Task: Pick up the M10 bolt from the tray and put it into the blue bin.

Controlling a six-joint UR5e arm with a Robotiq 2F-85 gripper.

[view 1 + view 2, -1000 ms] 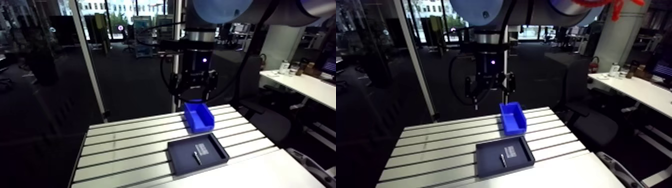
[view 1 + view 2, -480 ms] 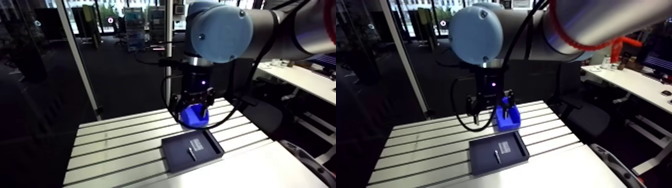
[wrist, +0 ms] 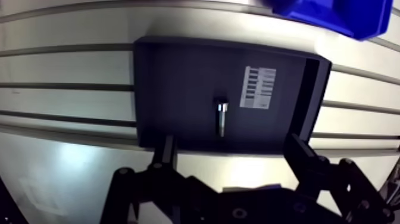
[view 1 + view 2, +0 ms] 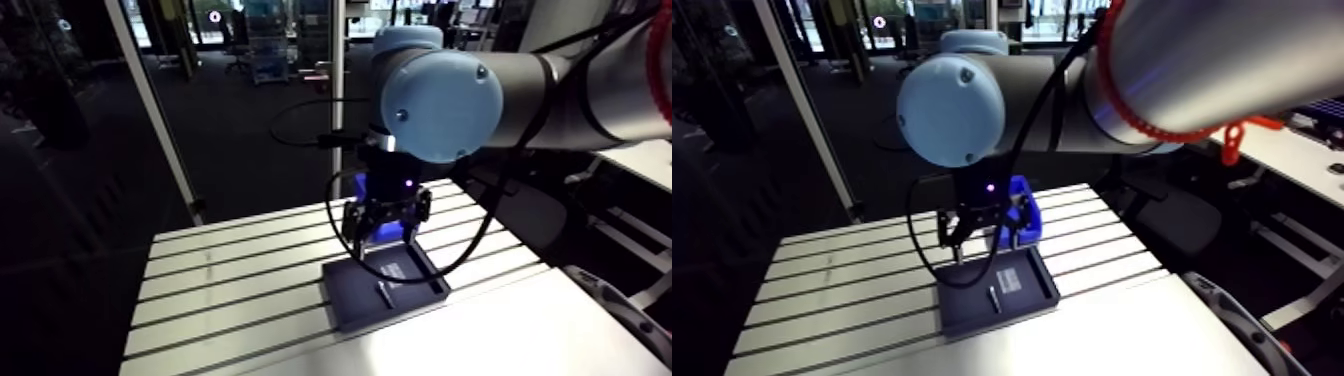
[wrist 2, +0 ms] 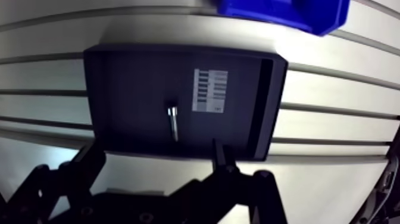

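In the middle of the dark tray (image 3: 172,89) on the desk (image 3: 71,71), the M10 bolt (image 3: 221,117) lies flat beside a label (image 3: 258,87). The hand (image 3: 232,143) hovers above, wide open and empty. Stiff, smooth steel, likely slippery: pinch across the shank.

The tray (image 3: 149,89) lies on the table (image 3: 59,71). The bolt (image 3: 221,117) lies in the tray, with a label (image 3: 258,87) just beside it. The bin (image 3: 333,15) stands on the table just beyond the tray's far edge. The hand (image 3: 232,143) hangs above the tray.
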